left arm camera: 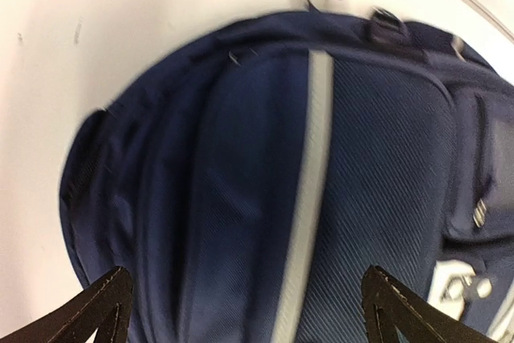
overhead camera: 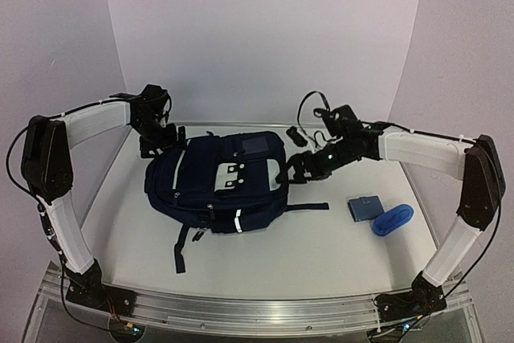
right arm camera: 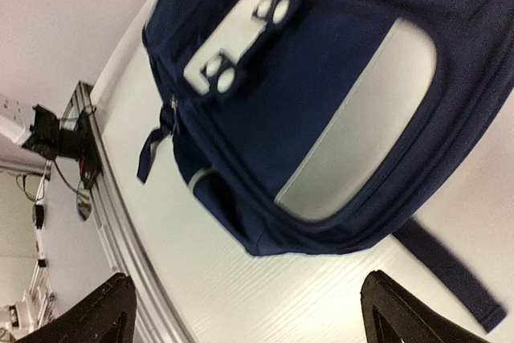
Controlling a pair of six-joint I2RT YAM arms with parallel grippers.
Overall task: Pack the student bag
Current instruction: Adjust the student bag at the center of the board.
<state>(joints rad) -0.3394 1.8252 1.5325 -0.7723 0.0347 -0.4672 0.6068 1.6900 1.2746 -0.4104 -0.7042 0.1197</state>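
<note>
The student bag [overhead camera: 217, 190] lies flat in the middle of the table, navy with thin white stripes and a white buckle patch [overhead camera: 233, 174]. My left gripper [overhead camera: 163, 144] hovers at the bag's back left corner. In the left wrist view the left gripper [left arm camera: 249, 315] is open, its jaws standing wide apart over the bag's fabric [left arm camera: 241, 182], holding nothing. My right gripper [overhead camera: 294, 168] sits just off the bag's right side. In the right wrist view the right gripper [right arm camera: 253, 315] is open over bare table, with the bag [right arm camera: 321, 78] beyond its tips.
A small blue pouch [overhead camera: 365, 207] and a bright blue oblong case [overhead camera: 393, 219] lie at the right. A dark strap [overhead camera: 309, 207] trails from the bag to the right. A metal rail [overhead camera: 257, 307] runs along the near edge.
</note>
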